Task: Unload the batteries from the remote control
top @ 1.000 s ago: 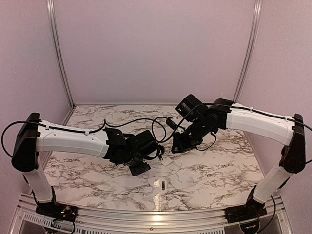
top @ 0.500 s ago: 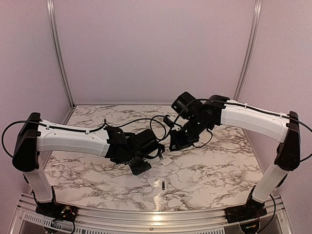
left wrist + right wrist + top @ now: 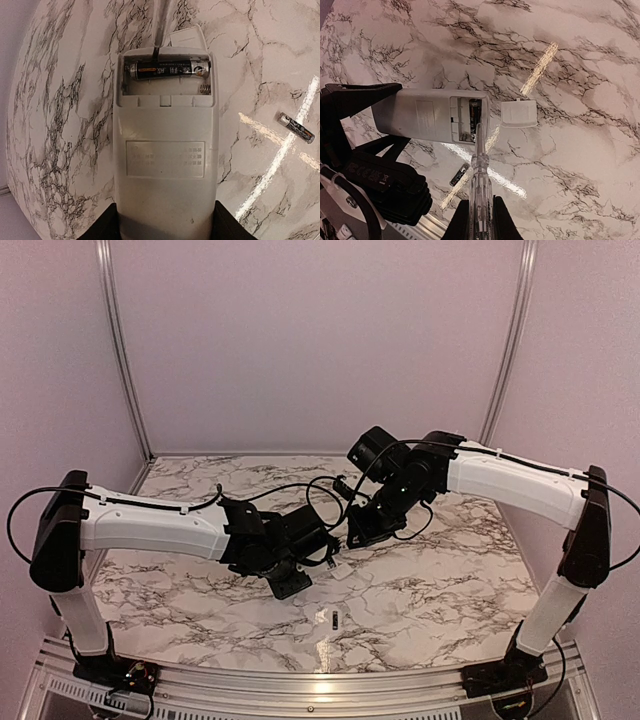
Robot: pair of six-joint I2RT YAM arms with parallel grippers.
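Note:
My left gripper (image 3: 165, 227) is shut on the remote control (image 3: 165, 150), its black fingers pressing both long sides. The remote's back faces up with its compartment open. One battery (image 3: 167, 70) lies in the far slot; the near slot shows only its spring. A second battery (image 3: 296, 127) lies loose on the marble to the right. My right gripper (image 3: 480, 222) is shut on a long clear rod (image 3: 480, 170), whose tip rests at the compartment's edge by the seated battery (image 3: 475, 112). In the top view both grippers (image 3: 300, 552) (image 3: 366, 528) meet mid-table.
The small white cover (image 3: 519, 112) lies flat on the marble just past the remote's open end. The loose battery (image 3: 336, 619) sits toward the near edge, in front of both arms. Black cables (image 3: 300, 490) loop between the wrists. A metal rail (image 3: 320, 685) borders the front.
My right arm has shifted only slightly left, with the rod's tip at the compartment. The left arm has barely shifted and keeps its hold.

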